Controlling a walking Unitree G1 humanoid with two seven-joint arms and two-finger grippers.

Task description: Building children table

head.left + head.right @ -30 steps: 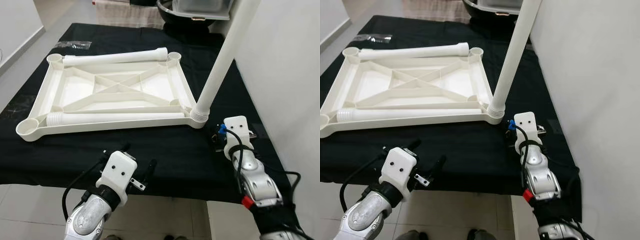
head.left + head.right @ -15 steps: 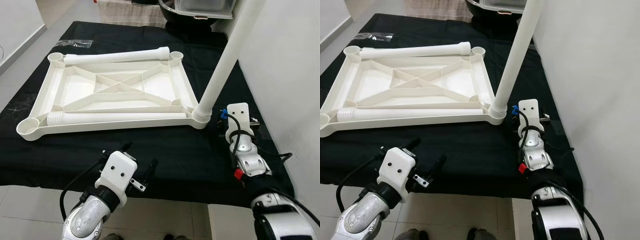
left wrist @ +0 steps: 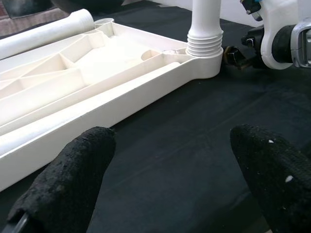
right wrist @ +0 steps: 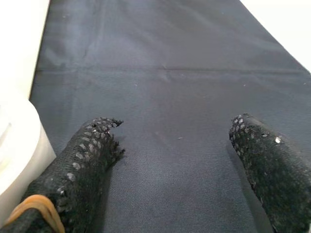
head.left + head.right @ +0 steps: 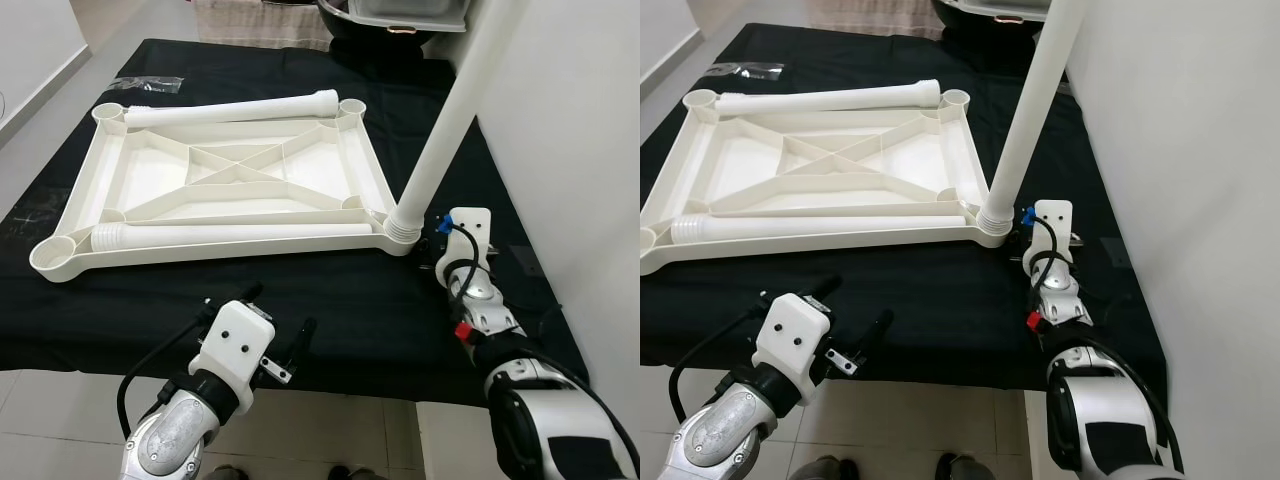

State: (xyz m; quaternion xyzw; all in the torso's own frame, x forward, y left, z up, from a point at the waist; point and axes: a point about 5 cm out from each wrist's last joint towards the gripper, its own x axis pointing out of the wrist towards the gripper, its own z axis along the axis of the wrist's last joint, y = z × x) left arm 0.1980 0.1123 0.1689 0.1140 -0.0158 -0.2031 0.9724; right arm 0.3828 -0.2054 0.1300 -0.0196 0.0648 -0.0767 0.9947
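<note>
We count 1 white tabletop, lying underside up on the black cloth, its ribs forming an X in the middle. We count 3 white legs: 1 standing leg seated in the near right corner socket and leaning right, its top cut off by the frame edge; 1 loose leg lying along the far rim; 1 loose leg lying along the near rim. 4 corner sockets show, 3 of them open. The left gripper hovers at the near edge of the cloth, its 2 fingers spread wide with nothing between them, pointing toward the near rim. The right gripper sits low over the cloth just right of the standing leg's base, its 2 fingers also well apart and holding nothing; from the head views those fingers are hidden behind its white wrist housing. At the far left a clear plastic bag lies on the cloth, its contents too small to make out. A dark bin beyond the far edge is cut off.
</note>
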